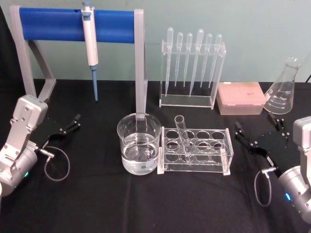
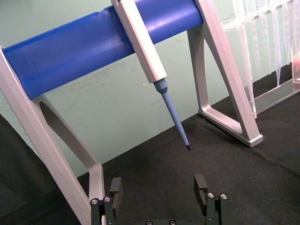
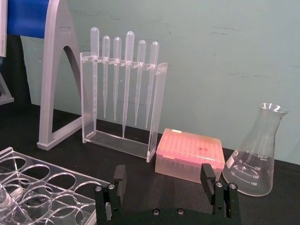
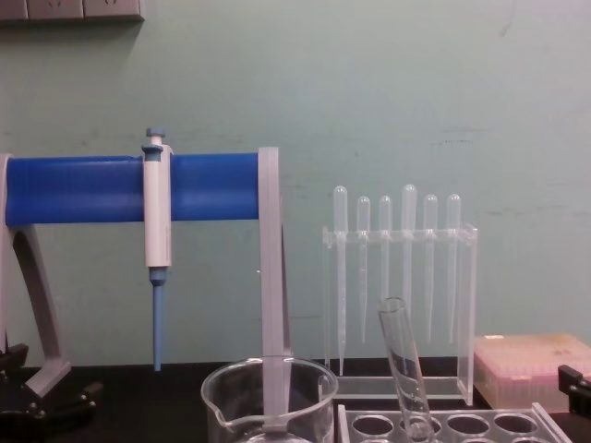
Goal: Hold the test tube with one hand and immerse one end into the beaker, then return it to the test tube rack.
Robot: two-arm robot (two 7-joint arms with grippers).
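Tube [image 1: 182, 132] leans in the rack [image 1: 195, 149] mid-table, right beside the beaker [image 1: 139, 143]. Left gripper [image 1: 68, 126] near the left edge, jaws spread, empty; right gripper [image 1: 252, 141] near the right edge, likewise.

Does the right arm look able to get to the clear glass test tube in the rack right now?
Probably yes: the right end effector is open beside the clear rack, with bare cloth between, and the clear glass test tube leans well above the rack.

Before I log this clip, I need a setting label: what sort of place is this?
Most likely a laboratory bench: a pipettor hangs on a stand, pipettes fill a clear holder, and a test tube leans in a rack beside a beaker.
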